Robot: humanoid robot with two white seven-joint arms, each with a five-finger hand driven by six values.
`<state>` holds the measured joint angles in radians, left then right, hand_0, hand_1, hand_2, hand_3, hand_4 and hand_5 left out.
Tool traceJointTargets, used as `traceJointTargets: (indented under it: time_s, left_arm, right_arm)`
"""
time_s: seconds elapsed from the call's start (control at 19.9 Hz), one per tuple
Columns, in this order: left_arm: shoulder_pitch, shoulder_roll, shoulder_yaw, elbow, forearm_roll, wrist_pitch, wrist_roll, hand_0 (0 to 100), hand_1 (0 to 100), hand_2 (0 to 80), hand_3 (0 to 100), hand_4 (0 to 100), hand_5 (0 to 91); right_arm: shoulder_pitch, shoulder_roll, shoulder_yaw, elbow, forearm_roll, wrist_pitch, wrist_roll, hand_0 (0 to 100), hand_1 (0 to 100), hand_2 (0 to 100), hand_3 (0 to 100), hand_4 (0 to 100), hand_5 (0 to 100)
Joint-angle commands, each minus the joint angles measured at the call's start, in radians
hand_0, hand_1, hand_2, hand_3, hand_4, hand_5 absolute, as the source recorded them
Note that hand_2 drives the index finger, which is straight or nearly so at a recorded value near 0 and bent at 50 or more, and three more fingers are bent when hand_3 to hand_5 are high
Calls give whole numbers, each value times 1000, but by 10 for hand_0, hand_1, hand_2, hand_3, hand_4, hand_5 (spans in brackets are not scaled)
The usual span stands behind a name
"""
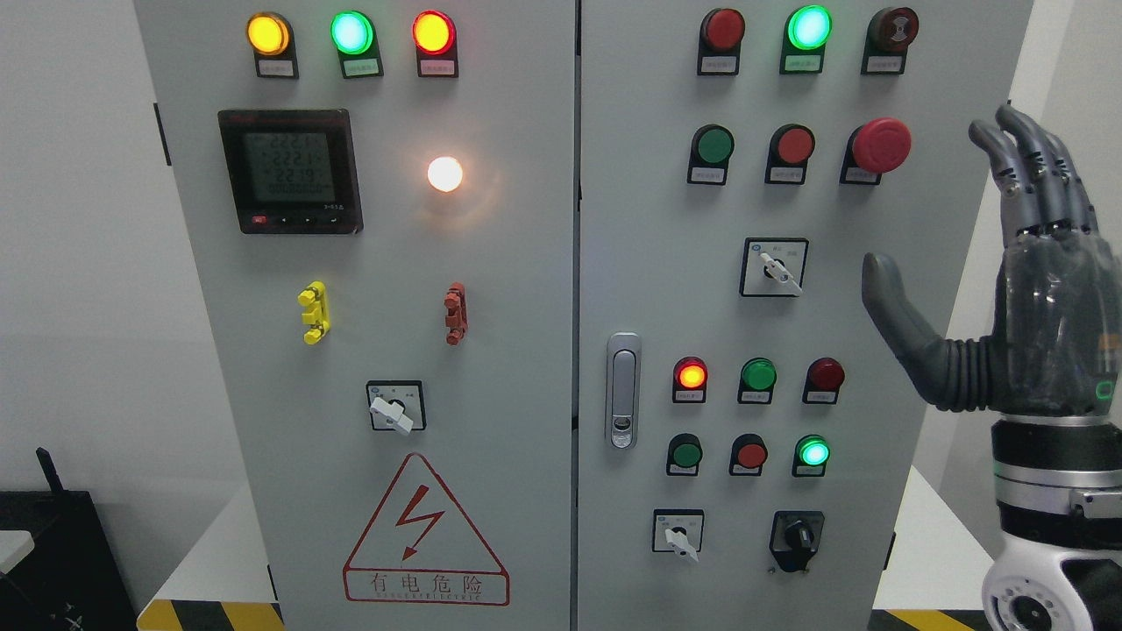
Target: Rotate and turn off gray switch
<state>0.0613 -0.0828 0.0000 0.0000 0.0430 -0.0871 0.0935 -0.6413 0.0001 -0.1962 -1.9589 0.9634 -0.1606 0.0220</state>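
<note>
Right robot hand [1008, 289] is hovering at the right edge of the frame, fingers spread apart, thumb out, gripping nothing, with no left arm showing. Scanning left to right, white-handled rotary switches are sitting at lower left, lower centre and centre right. Which counts as the gray switch I cannot tell for sure; I'm betting on the nearest, the gray switch [775, 267], angled down-right. Best approach, I'd judge: pinching the lever squarely, then twisting from the wrist.

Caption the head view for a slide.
Right hand raised open beside the control cabinet, not yet touching any rotary switch.
</note>
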Motion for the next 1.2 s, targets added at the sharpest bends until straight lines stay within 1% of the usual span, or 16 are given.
traceJointTargets:
  time_s: [0.0,0.5,0.65,0.7,0.75,0.8,0.85,0.9,0.95,1.0,1.05,1.1,1.15]
  left_arm:
    - [0,0,-2,14,0,0,0,120,389,0,0,0,0]
    - [0,0,-2,14,0,0,0,120,389,0,0,0,0]
    - [0,0,-2,14,0,0,0,120,389,0,0,0,0]
    - [0,0,-2,14,0,0,0,120,389,0,0,0,0]
    - [0,0,-2,14,0,0,0,120,389,0,0,0,0]
    - [0,0,-2,14,0,0,-1,120,389,0,0,0,0]
    - [0,0,-2,14,0,0,0,120,389,0,0,0,0]
    - [0,0,-2,14,0,0,-1,120,389,0,0,0,0]
    - [0,0,-2,14,0,0,0,120,389,0,0,0,0]
    - [0,0,-2,14,0,0,-1,120,389,0,0,0,0]
    - [0,0,-2,14,0,0,0,120,389,0,0,0,0]
    - [0,0,-2,14,0,0,0,120,389,0,0,0,0]
    - [0,0,-2,14,0,0,0,120,389,0,0,0,0]
  right_arm:
    - [0,20,4,-2,0,0,3,300,264,0,21,0,0]
    - [-1,20,12,-2,0,0,3,296,270,0,35,0,0]
    - [-4,38,12,-2,0,0,1,296,271,0,61,0,0]
    - [-5,46,12,-2,0,0,1,296,272,0,100,53,0]
    - [-5,54,12,-2,0,0,1,296,272,0,118,79,0]
    - [-3,63,11,-2,0,0,0,296,273,21,159,131,41]
    - [-3,72,11,-2,0,0,0,297,274,30,178,165,67]
    - [-3,81,11,-2,0,-2,0,297,276,43,257,260,148]
    - [-1,86,12,-2,0,-2,0,298,282,53,352,345,268]
    - [0,89,14,-2,0,-2,0,298,288,61,381,365,299]
    - [2,92,14,-2,0,-2,0,297,301,71,497,438,416]
    - [2,92,15,-2,0,-2,0,296,310,82,544,488,482]
    - [3,92,23,-2,-2,-2,0,295,311,84,546,490,487]
